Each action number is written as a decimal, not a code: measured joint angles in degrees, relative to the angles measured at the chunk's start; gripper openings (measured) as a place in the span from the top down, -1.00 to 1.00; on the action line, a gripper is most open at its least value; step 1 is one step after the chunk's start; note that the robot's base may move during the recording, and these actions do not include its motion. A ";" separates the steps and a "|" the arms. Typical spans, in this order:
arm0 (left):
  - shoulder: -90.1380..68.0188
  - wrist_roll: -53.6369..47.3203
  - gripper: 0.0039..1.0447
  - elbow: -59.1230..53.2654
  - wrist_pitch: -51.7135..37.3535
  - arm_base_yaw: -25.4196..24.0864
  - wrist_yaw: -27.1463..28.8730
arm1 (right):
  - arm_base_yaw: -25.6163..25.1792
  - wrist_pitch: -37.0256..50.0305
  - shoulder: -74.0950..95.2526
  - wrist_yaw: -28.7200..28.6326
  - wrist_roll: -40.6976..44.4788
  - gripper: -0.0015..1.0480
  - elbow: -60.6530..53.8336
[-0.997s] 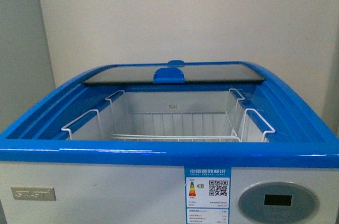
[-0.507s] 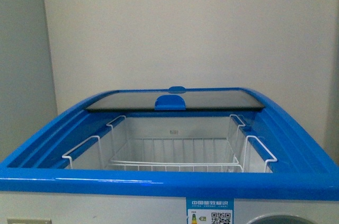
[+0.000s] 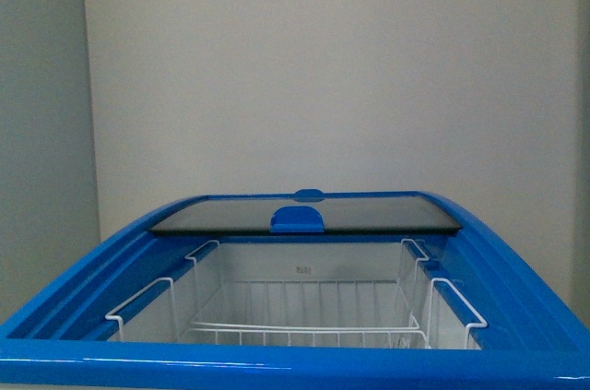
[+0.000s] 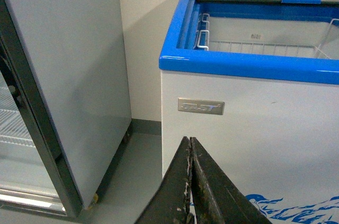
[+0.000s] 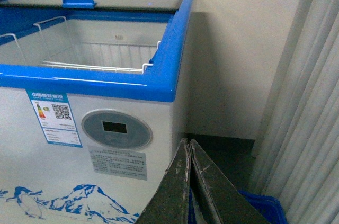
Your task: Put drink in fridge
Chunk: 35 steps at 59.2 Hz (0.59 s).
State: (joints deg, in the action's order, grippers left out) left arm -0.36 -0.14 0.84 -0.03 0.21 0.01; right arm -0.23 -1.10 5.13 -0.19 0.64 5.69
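The fridge (image 3: 304, 358) is a low white chest freezer with a blue rim, straight ahead in the front view. Its glass lid (image 3: 304, 215) with a blue handle is slid to the back, so the top is open. A white wire basket (image 3: 304, 330) hangs inside and looks empty. No drink shows in any view. My left gripper (image 4: 189, 144) is shut and empty, in front of the fridge's white front (image 4: 254, 123) near its left corner. My right gripper (image 5: 188, 145) is shut and empty, near the fridge's right front corner (image 5: 159, 107).
A tall grey glass-door cabinet (image 4: 63, 75) stands left of the fridge with a narrow floor gap (image 4: 127, 171) between. A pale curtain (image 5: 307, 107) hangs right of the fridge, and a blue crate (image 5: 262, 208) sits on the floor below my right gripper. A plain wall (image 3: 323, 67) is behind.
The front view has risen: the fridge has dropped lower in the frame, its front panel and label have left the view, and more wall shows above.
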 joint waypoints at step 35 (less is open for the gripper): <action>0.00 0.02 0.96 0.02 0.00 0.00 0.00 | 0.02 0.81 -4.33 0.09 0.00 0.95 -4.76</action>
State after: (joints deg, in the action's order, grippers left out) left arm -0.36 -0.12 0.86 -0.03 0.21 0.01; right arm -0.21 -0.30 0.80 -0.10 0.64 0.93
